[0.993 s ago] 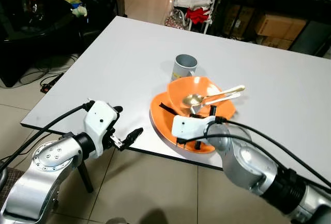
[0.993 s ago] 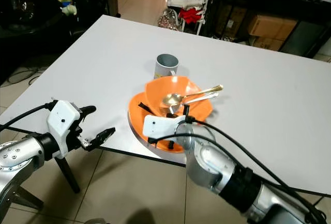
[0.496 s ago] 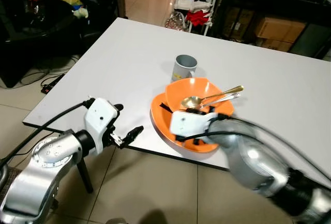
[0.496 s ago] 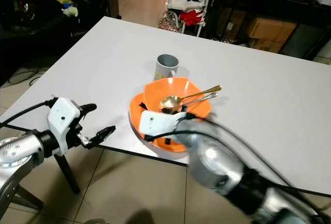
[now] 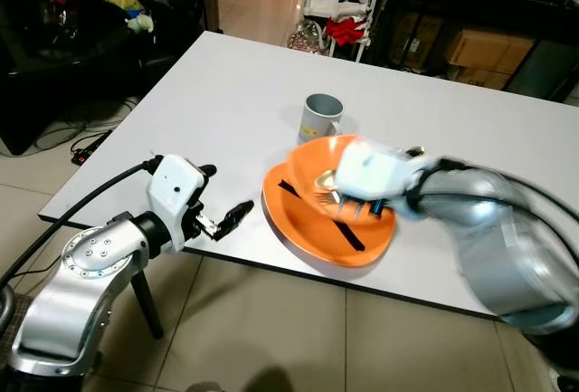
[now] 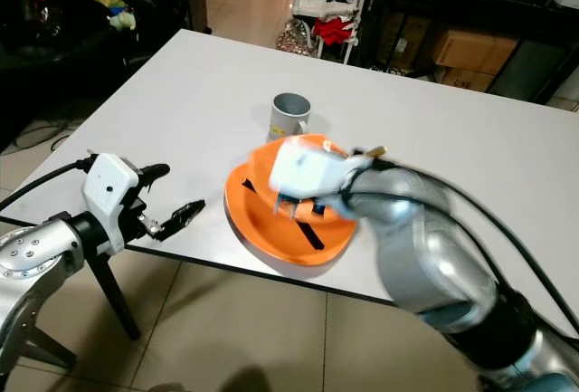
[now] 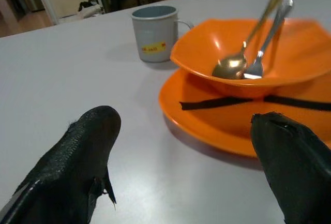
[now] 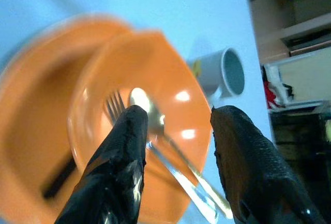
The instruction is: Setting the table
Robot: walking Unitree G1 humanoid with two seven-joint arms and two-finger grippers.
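Hovering directly over the orange bowl (image 7: 248, 53), the right gripper (image 8: 176, 146) holds its fingers parted with nothing between them. The bowl sits nested on the orange plate (image 5: 308, 234) near the table's (image 5: 208, 111) front edge, with a gold spoon (image 7: 235, 63) and a silver fork (image 7: 261, 53) leaning inside it and a grey mug (image 5: 321, 118) just behind. Both utensils look stiff, light and slippery (thin polished metal), so the handles, which rise past the bowl's far rim, are judged the best place to pinch. From the right wrist view, the spoon bowl lies between the fingertips, below them. The left gripper (image 5: 226, 220) waits spread and empty at the table edge, apart from the plate.
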